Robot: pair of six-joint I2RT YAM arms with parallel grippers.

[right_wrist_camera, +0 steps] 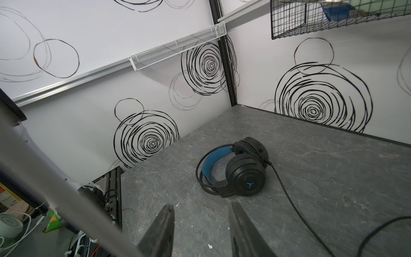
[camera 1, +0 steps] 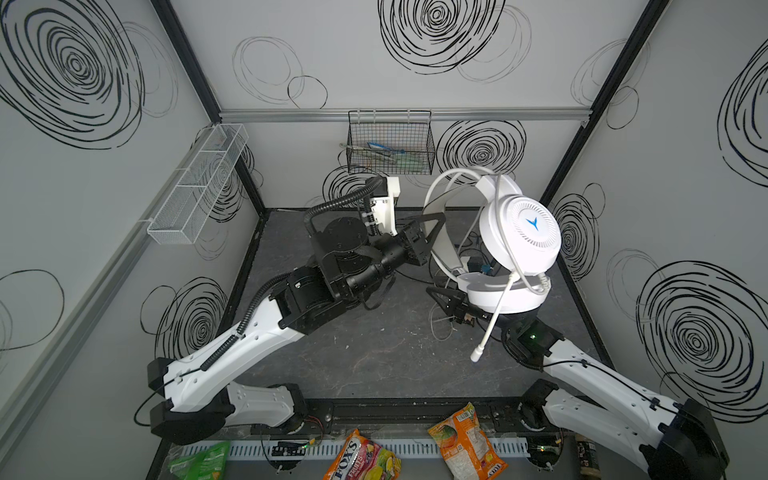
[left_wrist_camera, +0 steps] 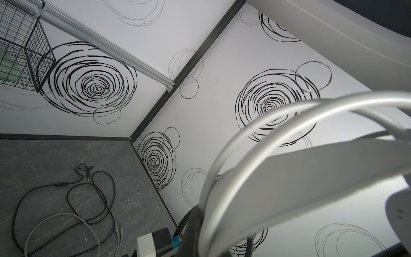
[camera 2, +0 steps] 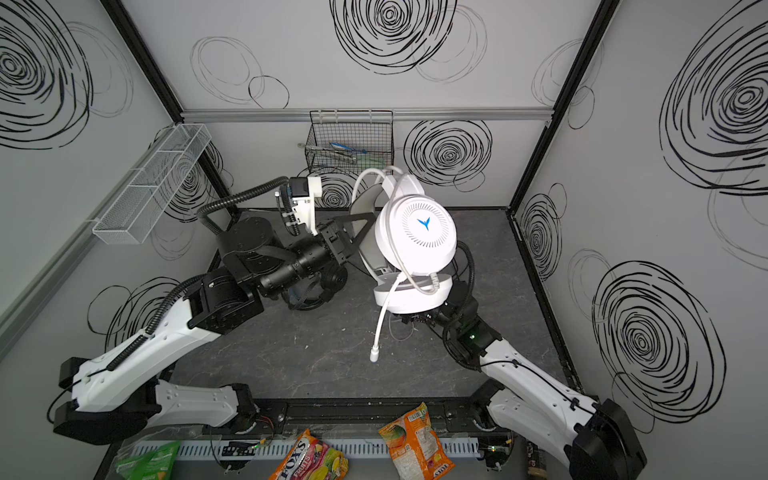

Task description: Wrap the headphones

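left pincer (camera 1: 434, 228): shut tight on the band of the white headphones (camera 1: 521, 224), held up off the table (camera 1: 374, 353)
right pincer (right_wrist_camera: 201, 231): open, nothing inside
black headphones (right_wrist_camera: 242, 175): flat on the table, out in front of the right pincer, not touching
white cable (camera 1: 440, 187): looped just above the left pincer

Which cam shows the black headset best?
Right wrist: the black headset lies whole and unobstructed on the tabletop, blue headband lining visible. In both top views the left arm hides most of it. Left wrist shows only loose cables and the white headset, not the black one.
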